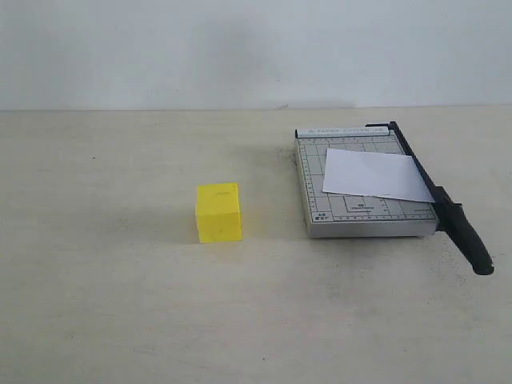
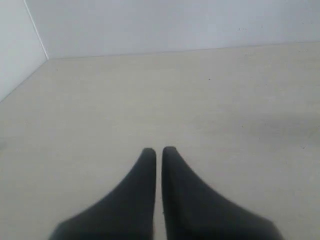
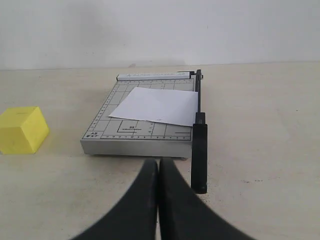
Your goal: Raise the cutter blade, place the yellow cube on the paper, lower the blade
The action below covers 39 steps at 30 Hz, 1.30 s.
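Cutter blade (image 3: 199, 135) lies flat, handle just beside right tool (image 3: 158, 162), tips pressed together; long axis runs straight away from it.

Soft even light, faint shadows, slightly hazy

Table (image 1: 120, 320) — yellow cube (image 1: 218, 213), grey cutter base (image 1: 352, 211)

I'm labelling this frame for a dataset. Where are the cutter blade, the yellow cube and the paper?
cutter blade (image 1: 464, 234): exterior view, on its thick black handle end.
yellow cube (image 1: 219, 226): exterior view, on its front face.
paper (image 1: 374, 174): exterior view, middle of the white sheet.
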### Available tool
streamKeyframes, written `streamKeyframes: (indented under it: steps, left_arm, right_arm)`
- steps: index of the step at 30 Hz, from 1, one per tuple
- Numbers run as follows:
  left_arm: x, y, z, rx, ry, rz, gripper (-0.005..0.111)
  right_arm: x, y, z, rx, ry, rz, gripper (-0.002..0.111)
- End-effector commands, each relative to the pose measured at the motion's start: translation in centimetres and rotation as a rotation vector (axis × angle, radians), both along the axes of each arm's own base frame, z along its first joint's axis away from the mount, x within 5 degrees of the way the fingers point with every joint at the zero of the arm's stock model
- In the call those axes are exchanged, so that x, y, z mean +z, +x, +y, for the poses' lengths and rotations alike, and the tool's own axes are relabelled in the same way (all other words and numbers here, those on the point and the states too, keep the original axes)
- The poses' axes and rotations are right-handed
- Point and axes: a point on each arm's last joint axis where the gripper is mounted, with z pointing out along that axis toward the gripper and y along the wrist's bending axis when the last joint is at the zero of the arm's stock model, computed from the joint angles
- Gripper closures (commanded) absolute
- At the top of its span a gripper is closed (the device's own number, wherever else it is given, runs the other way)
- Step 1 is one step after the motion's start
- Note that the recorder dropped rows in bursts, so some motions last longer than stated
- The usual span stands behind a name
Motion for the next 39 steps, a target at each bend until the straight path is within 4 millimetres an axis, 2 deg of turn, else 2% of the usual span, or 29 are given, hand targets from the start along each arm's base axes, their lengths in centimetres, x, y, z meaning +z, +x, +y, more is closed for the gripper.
streamKeyframes:
  steps: [1,23,25,30,33,39]
  left_arm:
    - [0.2,0.0,0.0,0.004,-0.007,-0.011,0.102]
    - [0.2,0.0,0.0,0.004,-0.007,-0.011,0.102]
    - [0.2,0.0,0.0,0.004,-0.007,-0.011,0.102]
    - [0.2,0.0,0.0,0.004,-0.007,-0.011,0.102]
    - [0.2,0.0,0.0,0.004,-0.007,-0.011,0.102]
    - [0.2,0.0,0.0,0.004,-0.007,-0.011,0.102]
  right_arm:
    - [0.1,0.0,0.0,-0.003,-0.009,-0.011,0.108]
    - [0.1,0.0,0.0,-0.003,-0.011,-0.011,0.108]
    - [0.3,0.1,0.0,-0.011,0.050,-0.021,0.108]
    - [3.4,0.2,-0.7,-0.083,0.582,-0.259,0.108]
    - [6.6,-0.6,-1.5,-0.104,0.617,-0.517,0.108]
    - [7.9,-1.0,-1.8,-0.101,0.662,-0.602,0.108]
